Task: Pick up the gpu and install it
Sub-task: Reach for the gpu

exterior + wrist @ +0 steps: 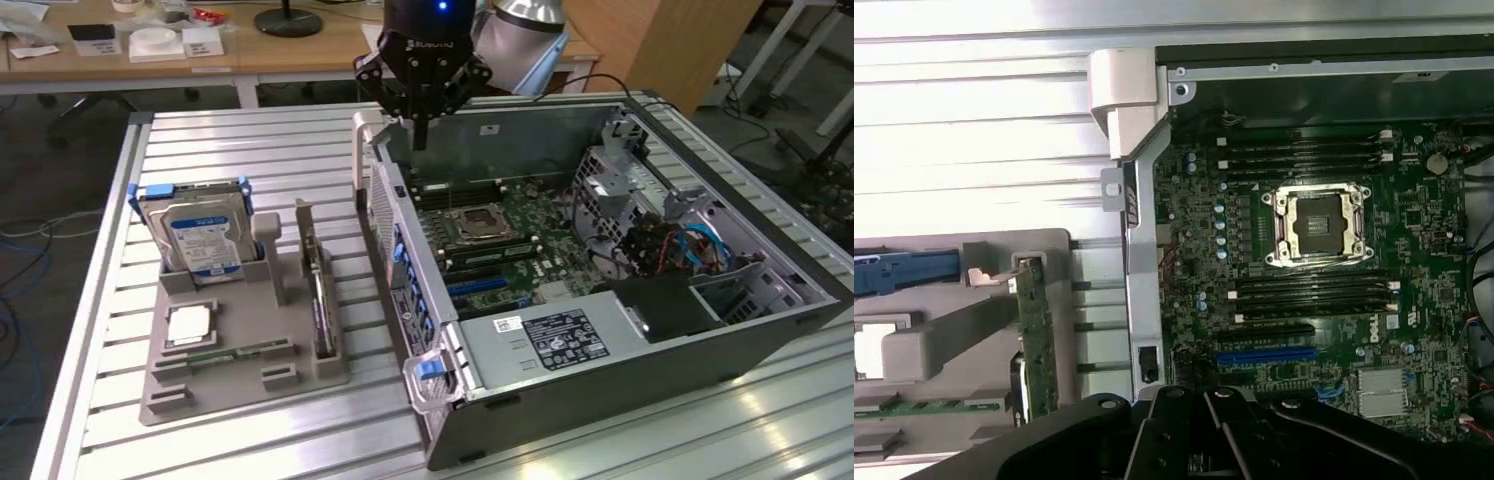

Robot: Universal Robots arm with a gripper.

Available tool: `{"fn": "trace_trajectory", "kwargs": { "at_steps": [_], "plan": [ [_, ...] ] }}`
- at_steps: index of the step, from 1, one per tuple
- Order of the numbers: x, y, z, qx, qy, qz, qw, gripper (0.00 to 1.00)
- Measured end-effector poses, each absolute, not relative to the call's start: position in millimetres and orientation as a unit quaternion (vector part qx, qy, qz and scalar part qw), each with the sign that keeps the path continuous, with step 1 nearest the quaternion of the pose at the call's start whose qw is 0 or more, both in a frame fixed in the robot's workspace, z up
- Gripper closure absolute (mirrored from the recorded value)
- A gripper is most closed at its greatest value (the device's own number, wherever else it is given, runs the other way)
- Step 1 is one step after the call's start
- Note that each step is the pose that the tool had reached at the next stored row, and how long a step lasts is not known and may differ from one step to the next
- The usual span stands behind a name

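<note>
**Green gpu point(320, 300) on edge in the holder, gripper shut and empty**

Green board up, the gpu stands on its long edge in a groove of the grey holder point(300, 375), on the side nearest the case point(747, 330). The hard drive point(200, 235) stands upright in the same holder, on the far side from the case, with a grey post between the two. In the wrist view the gpu point(1037, 340) shows as a narrow green strip just beside the case's outer wall.

The gripper point(419, 138) hangs over the case's wall at the far end from the gpu, well apart from the card. Its fingers are pressed together and nothing is between them.

Judged from this, the step in hand is the reach for the card. To do it well, the jaws should be spread before any descent, since a closed tip would only knock the thin edge. The fingers should straddle the board across its thickness, with the jaw line square to the card's length, and come down near the middle of the top edge so the card does not swing. The case wall is close on one side, so the approach is best made from straight above. Once held, the card should be lifted straight up out of the groove, not dragged sideways.
</note>
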State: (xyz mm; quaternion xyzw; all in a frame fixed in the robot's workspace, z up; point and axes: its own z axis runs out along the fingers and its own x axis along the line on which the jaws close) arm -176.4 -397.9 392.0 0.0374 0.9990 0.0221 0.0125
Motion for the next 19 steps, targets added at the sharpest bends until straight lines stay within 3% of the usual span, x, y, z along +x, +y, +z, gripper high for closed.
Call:
{"fn": "trace_trajectory", "kwargs": {
  "at_steps": [19],
  "plan": [
    [-212,-396,391,0.037,0.999,0.022,0.012,0.9]
  ]
}}
